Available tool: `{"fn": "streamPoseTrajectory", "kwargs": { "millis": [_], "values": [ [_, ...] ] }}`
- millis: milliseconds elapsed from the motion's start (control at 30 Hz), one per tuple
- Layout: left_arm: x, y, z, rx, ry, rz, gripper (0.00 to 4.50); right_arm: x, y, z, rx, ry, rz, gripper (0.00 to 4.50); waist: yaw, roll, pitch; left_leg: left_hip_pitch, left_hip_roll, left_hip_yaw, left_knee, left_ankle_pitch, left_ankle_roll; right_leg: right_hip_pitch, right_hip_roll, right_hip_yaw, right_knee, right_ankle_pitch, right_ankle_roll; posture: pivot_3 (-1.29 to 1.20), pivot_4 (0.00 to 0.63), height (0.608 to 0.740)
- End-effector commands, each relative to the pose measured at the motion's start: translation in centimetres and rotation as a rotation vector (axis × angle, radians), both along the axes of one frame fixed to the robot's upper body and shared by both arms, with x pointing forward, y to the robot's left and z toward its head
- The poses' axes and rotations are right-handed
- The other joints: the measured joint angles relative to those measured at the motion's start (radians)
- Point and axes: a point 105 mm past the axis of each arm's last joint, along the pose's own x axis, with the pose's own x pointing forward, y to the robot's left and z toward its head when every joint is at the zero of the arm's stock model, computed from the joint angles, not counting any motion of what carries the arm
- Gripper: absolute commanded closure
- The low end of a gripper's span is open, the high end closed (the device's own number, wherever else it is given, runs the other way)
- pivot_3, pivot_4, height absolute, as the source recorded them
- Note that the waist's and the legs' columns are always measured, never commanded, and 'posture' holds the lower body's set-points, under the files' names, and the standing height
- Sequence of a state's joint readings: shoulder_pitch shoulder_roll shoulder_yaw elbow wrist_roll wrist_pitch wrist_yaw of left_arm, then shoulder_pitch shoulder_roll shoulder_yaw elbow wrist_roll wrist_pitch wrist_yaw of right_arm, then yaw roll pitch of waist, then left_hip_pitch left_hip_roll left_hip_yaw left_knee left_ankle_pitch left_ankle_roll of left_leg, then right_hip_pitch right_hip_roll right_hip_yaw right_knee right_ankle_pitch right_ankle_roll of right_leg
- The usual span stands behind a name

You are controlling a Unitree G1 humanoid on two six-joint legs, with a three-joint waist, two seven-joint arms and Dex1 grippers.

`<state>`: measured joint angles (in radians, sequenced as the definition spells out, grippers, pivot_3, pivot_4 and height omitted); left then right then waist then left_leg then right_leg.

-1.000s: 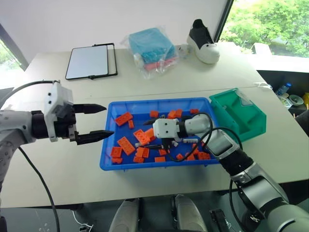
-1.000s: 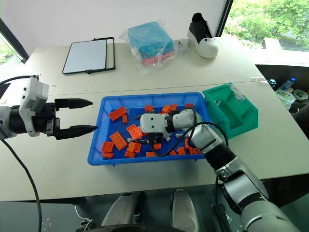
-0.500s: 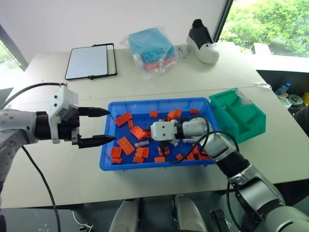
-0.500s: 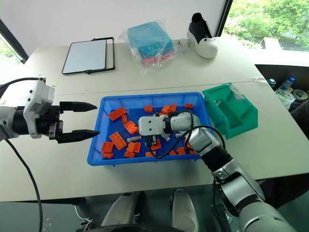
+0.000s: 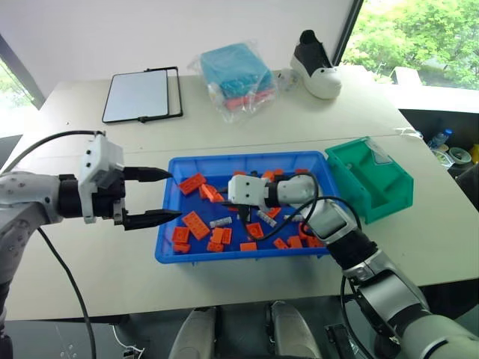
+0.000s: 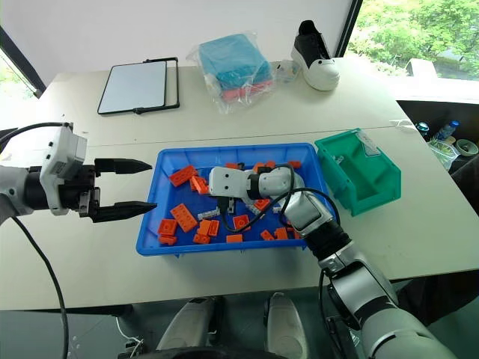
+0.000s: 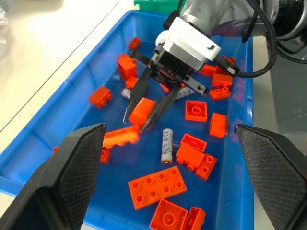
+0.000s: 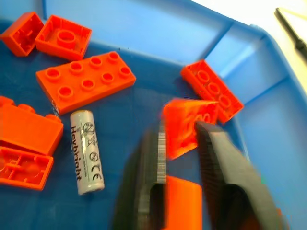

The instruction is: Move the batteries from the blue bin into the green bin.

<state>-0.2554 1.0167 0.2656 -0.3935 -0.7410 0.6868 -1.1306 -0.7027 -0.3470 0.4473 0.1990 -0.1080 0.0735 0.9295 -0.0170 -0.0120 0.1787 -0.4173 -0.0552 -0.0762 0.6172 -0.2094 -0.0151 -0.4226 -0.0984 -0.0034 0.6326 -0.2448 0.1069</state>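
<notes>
The blue bin (image 5: pixel 166 251) sits near the front edge of the table (image 5: pixel 90 269), strewn with orange bricks (image 5: pixel 195 224). A battery (image 7: pixel 166 145) lies flat on the bin floor among them, another (image 5: pixel 220 222) near the middle. The right claw (image 7: pixel 142 110) reaches low into the bin, fingers partly spread around an orange brick (image 8: pixel 184 124), though a firm grip cannot be told. The left claw (image 5: pixel 162 196) hovers at the bin's left rim, fingers spread and empty. The green bin (image 5: pixel 372 179) stands just beside the blue bin's right end. Farther back lie a tablet (image 5: pixel 139 95), a bagged teal bundle (image 5: pixel 233 73) and a shoe (image 5: pixel 317 66).
</notes>
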Motion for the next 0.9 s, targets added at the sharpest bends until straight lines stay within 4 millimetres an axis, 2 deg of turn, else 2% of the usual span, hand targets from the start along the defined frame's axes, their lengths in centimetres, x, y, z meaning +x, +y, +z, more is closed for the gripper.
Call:
{"fn": "streamPoseTrajectory", "kwargs": {
  "millis": [33,167,233,400,633,867,900],
  "values": [
    [0.1,-0.2,0.9,-0.002,-0.052,-0.006,0.0,0.0,-0.1,3.3,0.082,-0.019,-0.003,1.77,0.0,0.0,0.0,0.0,0.0,0.0,0.0,0.0,0.0,0.0,0.0,0.0,0.0,0.0,0.0,0.0,0.15,0.731],
    [0.1,-0.2,0.9,-0.004,-0.052,-0.007,0.0,-1.3,-0.9,4.9,0.115,0.067,0.045,1.77,0.0,0.0,0.0,0.0,0.0,0.0,0.0,0.0,0.0,0.0,0.0,0.0,0.001,0.0,0.0,0.0,0.15,0.731],
    [0.1,-0.2,0.9,-0.004,-0.051,-0.008,0.0,-1.9,-1.2,5.0,0.091,0.097,0.075,1.77,0.0,0.0,0.0,0.0,0.0,0.0,0.0,0.0,0.0,0.0,0.0,0.0,0.001,0.0,0.0,0.0,0.15,0.731],
    [0.0,-0.6,1.0,-0.004,-0.041,-0.028,0.0,-2.9,-1.3,3.4,-0.002,0.142,0.133,1.77,-0.002,0.0,0.0,0.0,0.0,0.0,0.0,0.0,0.0,0.0,0.0,0.0,0.001,0.0,0.0,0.0,0.15,0.731],
    [-1.0,-0.7,0.7,0.016,-0.01,-0.062,0.0,-2.3,-0.4,0.9,-0.063,0.153,0.142,1.77,-0.002,0.0,0.0,0.0,0.0,0.0,0.0,0.0,0.0,0.0,0.0,0.0,0.001,0.0,0.0,0.0,0.15,0.731],
    [-2.0,-0.5,0.1,0.045,0.017,-0.086,0.0,-2.3,-0.1,-0.5,-0.082,0.17,0.161,1.77,-0.002,0.0,0.0,0.0,0.0,0.0,0.0,0.0,0.0,0.0,0.0,0.0,0.001,0.0,0.0,0.0,0.15,0.731],
    [-2.0,-0.5,0.1,0.044,0.016,-0.083,0.0,-2.3,-0.1,-0.8,-0.088,0.174,0.161,2.15,-0.002,0.0,0.0,0.0,0.0,0.0,0.0,0.0,0.0,0.0,0.0,0.0,0.001,0.0,0.0,0.0,0.15,0.731]
  ]
}}
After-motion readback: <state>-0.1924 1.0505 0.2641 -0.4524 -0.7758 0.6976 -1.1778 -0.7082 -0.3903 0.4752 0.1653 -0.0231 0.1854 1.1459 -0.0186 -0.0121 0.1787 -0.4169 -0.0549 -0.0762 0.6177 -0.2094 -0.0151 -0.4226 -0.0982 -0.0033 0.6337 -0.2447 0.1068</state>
